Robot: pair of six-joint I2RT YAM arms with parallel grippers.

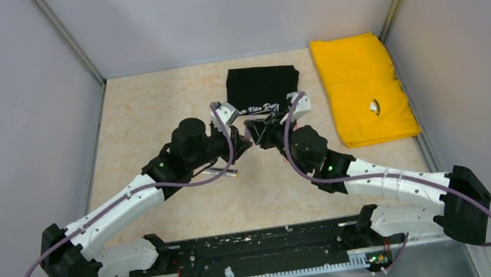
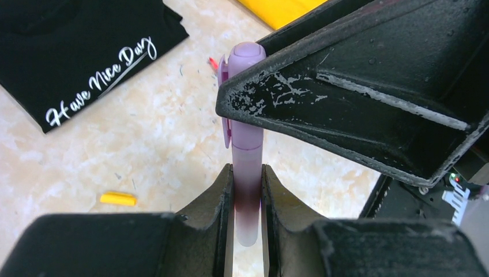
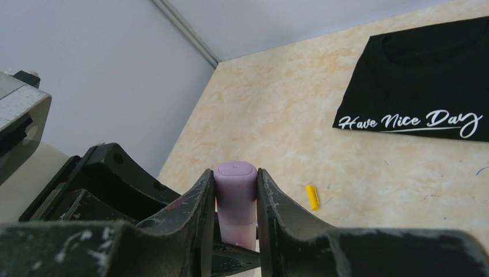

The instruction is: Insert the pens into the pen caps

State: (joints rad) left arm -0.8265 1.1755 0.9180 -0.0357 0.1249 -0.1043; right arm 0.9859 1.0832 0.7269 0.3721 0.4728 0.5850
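Centre frame, the arms meet: left gripper (image 2: 248, 172) clenched on the pale pink pen (image 2: 247, 157), right gripper (image 3: 235, 173) clamped around the purple cap (image 3: 235, 190) sitting on its end; orange-yellow cap (image 2: 118, 199) lies lower left on the table (image 2: 144, 144)

Both arms reach in over the beige table (image 1: 152, 108), left gripper (image 1: 244, 141) and right gripper (image 1: 260, 133) tip to tip at the middle. What's between them is too small to tell from here. A thin pen (image 1: 222, 174) lies by the left arm. Behind the grippers sits a folded black shirt (image 1: 260, 83), with a yellow cloth (image 1: 359, 73) to its right.
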